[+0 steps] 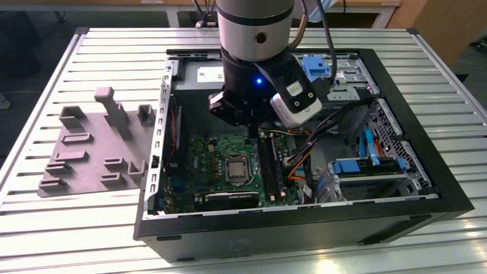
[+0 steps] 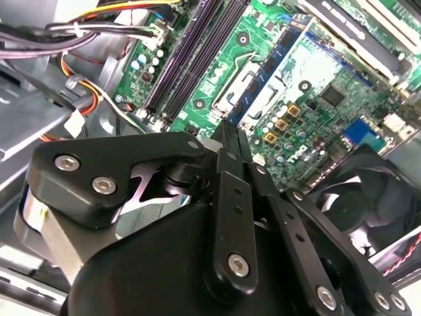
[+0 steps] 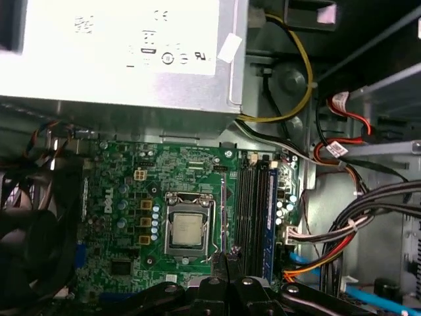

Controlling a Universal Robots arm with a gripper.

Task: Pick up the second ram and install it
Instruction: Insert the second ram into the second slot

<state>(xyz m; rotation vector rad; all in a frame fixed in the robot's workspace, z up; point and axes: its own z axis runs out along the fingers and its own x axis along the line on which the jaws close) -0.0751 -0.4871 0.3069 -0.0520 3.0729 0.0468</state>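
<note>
black metal gripper point(image 2: 225, 130) nearest, fingers pressed together (a thin RAM stick between them), tips low over green circuit board point(image 3: 191, 164), near its long black slots point(image 3: 253, 210), inside open black computer case point(image 1: 304, 228)

I work over a ribbed metal table point(image 1: 76, 228). On it lie a grey plastic tray point(image 1: 91, 123), toward the exterior view's left, and just beside it an open black computer case point(image 1: 304, 231).

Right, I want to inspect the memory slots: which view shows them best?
The first wrist view: the memory slots run nearly full length, square-on, beside the processor socket. The second wrist view shows the slots slanted and cut off at the picture's edge. The exterior view shows the slots from farther off.
</note>
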